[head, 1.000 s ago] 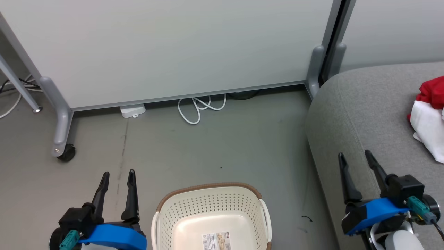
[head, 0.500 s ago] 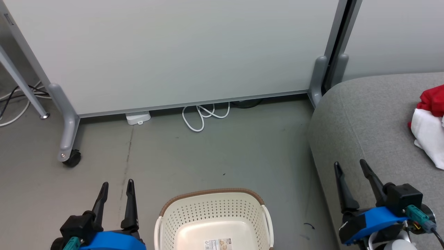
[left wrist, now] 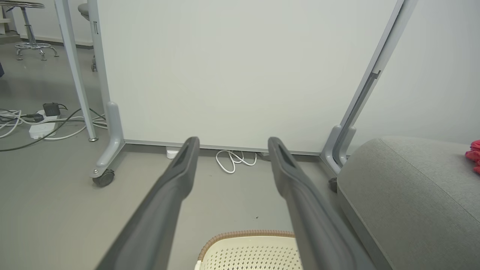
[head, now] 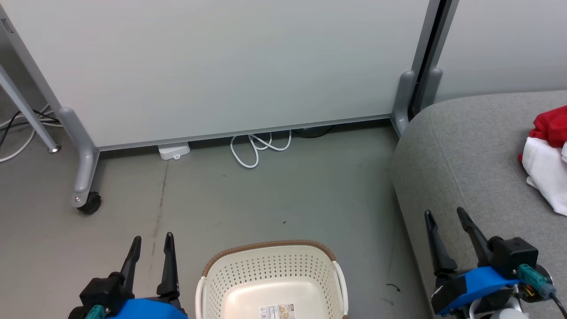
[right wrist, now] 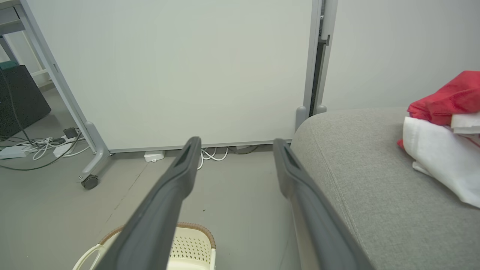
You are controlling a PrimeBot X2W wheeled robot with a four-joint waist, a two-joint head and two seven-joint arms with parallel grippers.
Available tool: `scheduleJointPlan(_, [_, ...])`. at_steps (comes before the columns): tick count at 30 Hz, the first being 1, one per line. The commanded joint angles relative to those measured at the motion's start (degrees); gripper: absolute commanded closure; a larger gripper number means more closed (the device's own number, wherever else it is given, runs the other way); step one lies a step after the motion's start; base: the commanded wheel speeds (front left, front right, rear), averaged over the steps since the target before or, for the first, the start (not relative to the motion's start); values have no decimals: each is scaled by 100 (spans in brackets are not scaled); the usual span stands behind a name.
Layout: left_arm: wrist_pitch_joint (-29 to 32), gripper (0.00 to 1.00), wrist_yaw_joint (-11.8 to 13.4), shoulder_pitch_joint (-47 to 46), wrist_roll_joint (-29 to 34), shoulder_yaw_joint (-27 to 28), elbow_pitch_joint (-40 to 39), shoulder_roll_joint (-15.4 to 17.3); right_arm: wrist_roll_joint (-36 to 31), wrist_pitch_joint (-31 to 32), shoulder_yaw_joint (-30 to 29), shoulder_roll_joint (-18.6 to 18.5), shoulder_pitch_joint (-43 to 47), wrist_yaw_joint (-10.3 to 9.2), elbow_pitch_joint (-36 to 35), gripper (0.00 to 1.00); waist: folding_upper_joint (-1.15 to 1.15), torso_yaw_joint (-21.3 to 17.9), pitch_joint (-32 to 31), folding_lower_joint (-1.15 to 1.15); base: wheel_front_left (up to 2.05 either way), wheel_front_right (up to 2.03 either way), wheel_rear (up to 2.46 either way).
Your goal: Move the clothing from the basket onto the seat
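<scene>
Since the clothing (head: 547, 128) lies on the sofa (head: 465, 146) beyond the right hand (head: 444, 212), it and the left hand (head: 153, 237) flank the laundry basket (head: 266, 244), likely done; both gape empty.

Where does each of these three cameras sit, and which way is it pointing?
Head view: on the head, looking down at floor, basket and seat; left gripper and right gripper at the bottom corners.
Left wrist view: on that wrist, facing the partition past its fingers.
Right wrist view: likewise, plus the clothing.
Shared: basket, seat.
</scene>
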Motion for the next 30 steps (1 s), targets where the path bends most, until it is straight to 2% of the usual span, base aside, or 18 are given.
scheduleJointPlan(1, [-27, 0, -40, 36, -21, 0, 9, 27, 34, -26, 2, 5, 65, 3, 12, 0, 0, 1, 1, 0, 0, 0, 0])
scheduleJointPlan(2, [-27, 0, -40, 39, -44, -13, 14, 28, 39, -23, 2, 5, 64, 3, 13, 0, 0, 1, 1, 0, 0, 0, 0])
scheduleJointPlan(3, [-27, 100, -41, 39, -55, -25, 15, 30, 41, -21, 4, 5, 65, 3, 15, 100, 0, 2, 1, 0, 0, 0, 0])
scheduleJointPlan(11, [33, 100, 3, 252, -58, -38, 382, -89, 7, 32, -2, 27, 152, 0, 413, 100, 0, 0, 1, 0, 0, 0, 0])
scheduleJointPlan(30, [557, 100, -5, 32, -1939, 193, 144, -95, 2100, 388, -122, 20, 50, 0, 311, 100, 0, -3, 3, 0, 0, 0, 0])
